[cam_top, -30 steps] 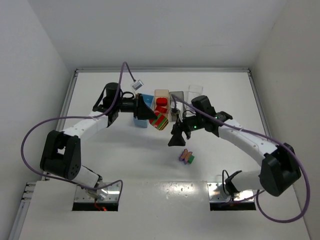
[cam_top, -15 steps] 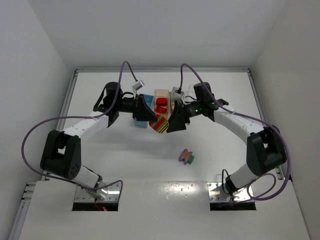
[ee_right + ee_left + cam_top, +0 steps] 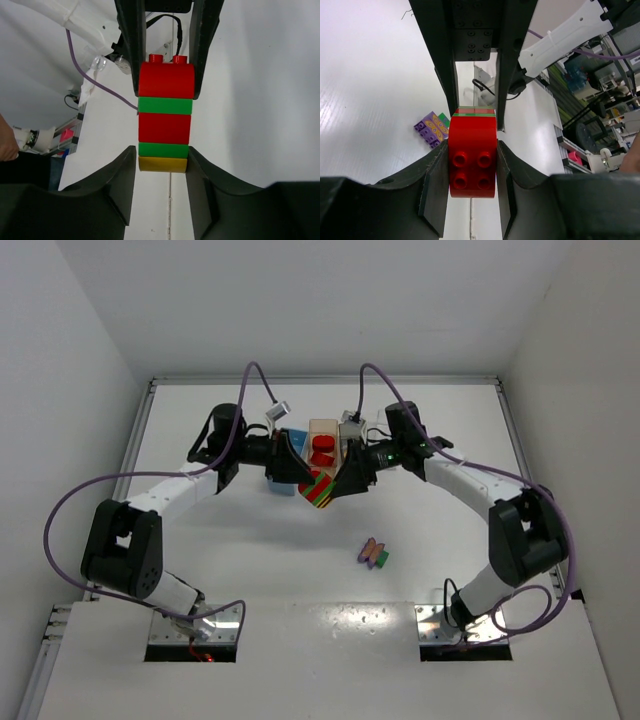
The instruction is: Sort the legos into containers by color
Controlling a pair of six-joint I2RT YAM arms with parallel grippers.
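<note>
At the centre of the top view, just below the pale orange bin [image 3: 322,424], the striped stack [image 3: 320,487] spans both grippers. The left gripper [image 3: 472,152] jaws clench its red end, and the right gripper [image 3: 162,156] jaws pinch its yellow end.

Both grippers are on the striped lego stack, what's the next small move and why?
Probably twist the right gripper away to snap off the flat yellow plastic end brick. The left gripper is shut on the red end of the red, green and yellow striped lego stack, and the right's fingers pinch the yellow end.
</note>
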